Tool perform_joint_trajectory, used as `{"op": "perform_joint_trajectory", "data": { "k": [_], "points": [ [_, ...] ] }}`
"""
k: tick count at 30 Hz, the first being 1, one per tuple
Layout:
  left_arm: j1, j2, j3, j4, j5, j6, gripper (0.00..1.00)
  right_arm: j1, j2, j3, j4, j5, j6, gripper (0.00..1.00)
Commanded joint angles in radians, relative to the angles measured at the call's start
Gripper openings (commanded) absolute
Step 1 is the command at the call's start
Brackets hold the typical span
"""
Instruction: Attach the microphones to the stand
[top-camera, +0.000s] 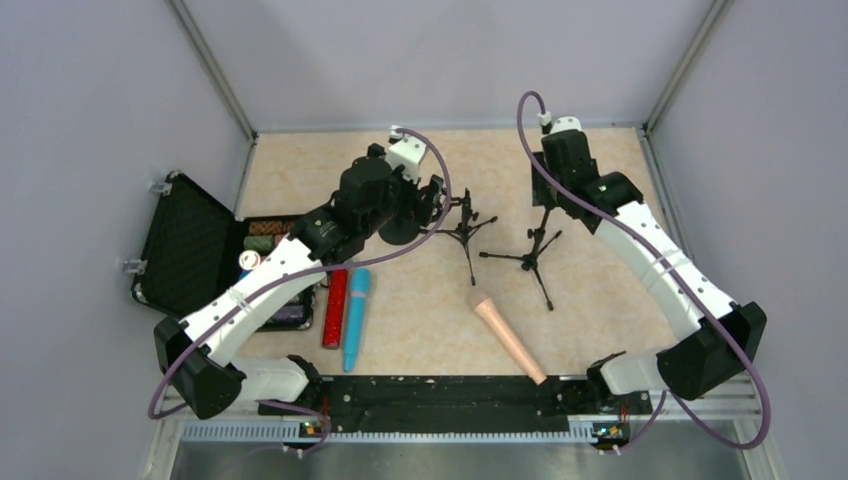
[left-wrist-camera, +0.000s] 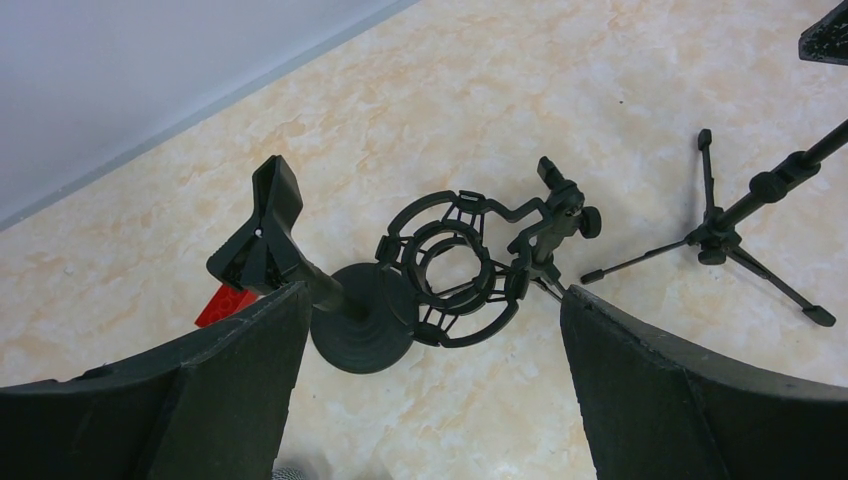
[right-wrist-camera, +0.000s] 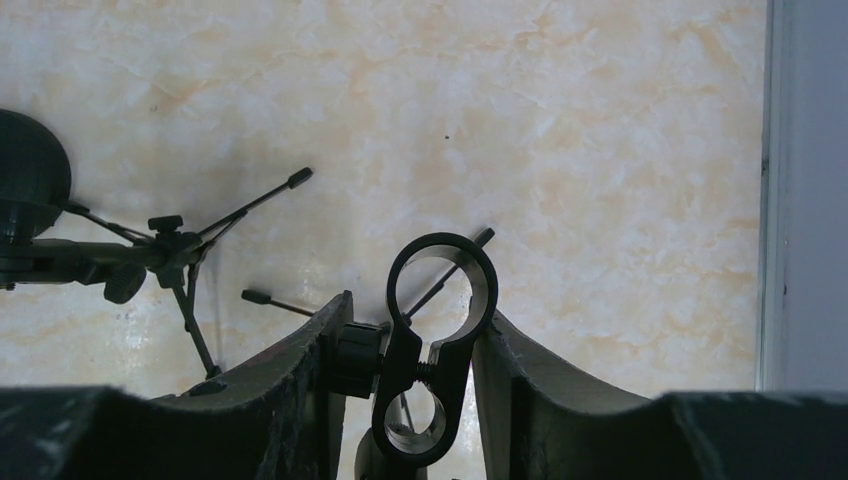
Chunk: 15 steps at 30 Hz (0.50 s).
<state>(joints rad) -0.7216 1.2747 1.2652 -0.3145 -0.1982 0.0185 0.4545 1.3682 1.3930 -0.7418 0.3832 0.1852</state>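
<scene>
**Top view:** All three mics lie loose on the bench (top-camera: 600, 170), none on a stand yet. The red microphone (top-camera: 335, 308) and blue microphone (top-camera: 355, 318) are side by side, touching, at 7 o'clock from the left arm (top-camera: 280, 270) tip. The pink microphone (top-camera: 510, 340) lies alone at 6 o'clock from the tall tripod (top-camera: 535, 255). An open black case (top-camera: 190, 245) sits at the 9 o'clock edge. The right arm (top-camera: 650, 250) reaches over the tall tripod.

**Left wrist:** The left pincer (left-wrist-camera: 432, 300) is spread wide and holds nothing. Below it is a round-base stand (left-wrist-camera: 360, 335) with a spring clip (left-wrist-camera: 265, 235). A shock mount (left-wrist-camera: 450, 270) on a small tripod (left-wrist-camera: 560, 215) sits just at its 3 o'clock. A small red block (left-wrist-camera: 225, 305) peeks out at 9 o'clock.

**Right wrist:** The right pincer (right-wrist-camera: 418, 315) is pinching the ring clamp (right-wrist-camera: 440, 300) at the tall tripod's top. One pad is on the knob side and the other is against the ring. The upper ring is open and empty.

**Step, as a judgement:** The right side shifts the tall tripod by its clamp while the left stays still.
- Keep the right grip firm and the ring mouth unblocked, with no pads across the hole.
- Later, send the left pincer to 7 o'clock for a mic.
- Grab mid-body and square across. The red and blue mics touch, so come down from the outer side to avoid rolling the neighbour.
- Feed the tail end first through the ring.
- The tripod's thin legs make it tippy, so push along the ring's axis, not sideways.
</scene>
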Motion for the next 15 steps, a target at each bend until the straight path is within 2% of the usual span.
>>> {"op": "perform_joint_trajectory", "data": {
  "k": [1, 6, 11, 13, 15],
  "points": [
    [-0.006, -0.003, -0.006, 0.055, -0.009, 0.008, 0.99, -0.027, -0.064, -0.029, 0.042, 0.011, 0.015, 0.4],
    [-0.007, -0.003, -0.01, 0.06, -0.018, 0.011, 0.99, -0.027, -0.11, -0.054, 0.082, 0.016, 0.016, 0.4],
    [-0.009, -0.002, -0.01, 0.058, -0.01, 0.009, 0.99, -0.028, -0.113, -0.073, 0.092, 0.019, 0.009, 0.45],
    [-0.01, -0.001, -0.011, 0.058, -0.014, 0.01, 0.99, -0.028, -0.108, -0.075, 0.091, 0.004, 0.001, 0.52],
    [-0.011, 0.002, -0.012, 0.06, -0.02, 0.01, 0.99, -0.028, -0.109, -0.074, 0.091, -0.017, -0.002, 0.63]
  ]
}}
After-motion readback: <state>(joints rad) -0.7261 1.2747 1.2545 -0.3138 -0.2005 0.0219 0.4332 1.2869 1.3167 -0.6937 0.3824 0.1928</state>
